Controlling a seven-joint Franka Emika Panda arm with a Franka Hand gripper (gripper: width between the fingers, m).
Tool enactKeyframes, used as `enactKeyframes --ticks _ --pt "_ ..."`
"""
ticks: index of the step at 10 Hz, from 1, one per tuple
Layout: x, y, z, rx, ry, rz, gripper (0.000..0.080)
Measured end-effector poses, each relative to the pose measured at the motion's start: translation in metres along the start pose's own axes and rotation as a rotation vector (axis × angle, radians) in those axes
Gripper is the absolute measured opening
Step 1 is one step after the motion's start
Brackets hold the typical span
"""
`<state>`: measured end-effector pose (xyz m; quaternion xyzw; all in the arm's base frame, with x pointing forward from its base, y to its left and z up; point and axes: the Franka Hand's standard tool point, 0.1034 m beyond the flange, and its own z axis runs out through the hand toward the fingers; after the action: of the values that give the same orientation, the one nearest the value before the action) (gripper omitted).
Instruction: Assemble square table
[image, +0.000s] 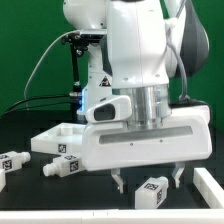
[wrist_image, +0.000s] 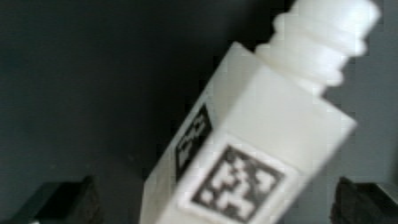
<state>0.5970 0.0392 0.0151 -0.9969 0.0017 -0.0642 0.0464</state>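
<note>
hand (image: 150, 185): released, fingers spread wide above the black desk (image: 40, 192) | short white blocky plastic leg with a black-and-white tag (image: 154, 192): lying between the fingertips (neither seems to touch it), near, right of centre | white square plastic slab with raised rim (image: 55, 140): farther back, left | second tagged leg (image: 65, 166), third tagged leg (image: 12, 162): near left

A matte black worktop (image: 28, 190) spreads across the lower scene. At its far side hangs a green backdrop (image: 22, 50). A white strip (image: 60, 218) runs along the near edge. At the exterior view's right, near the front, a white piece (image: 212, 188) is cut off by the frame, and what it is cannot be told.
</note>
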Motion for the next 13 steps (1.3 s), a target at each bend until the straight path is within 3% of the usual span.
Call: enactKeyframes --ticks 1,3,4,5,7,10,11,13 --pt "0.001 0.0 0.005 -0.001 0.018 0.001 0.065" --pt "0.001 0.0 0.004 -0.001 0.016 0.0 0.0373" --pt "0.001 0.0 0.005 -0.001 0.016 0.0 0.0373" --pt "0.001 0.0 0.005 -0.001 0.016 0.0 0.0284" --pt "-0.001 0.004 -0.003 -0.004 0.019 -0.026 0.0284" --pt "-0.06 0.004 -0.055 -0.026 0.017 -0.043 0.0284" --pt "-0.065 0.002 -0.06 -0.028 0.03 -0.052 0.0284" --pt "-0.064 0.003 -0.056 -0.027 0.024 -0.052 0.0284"
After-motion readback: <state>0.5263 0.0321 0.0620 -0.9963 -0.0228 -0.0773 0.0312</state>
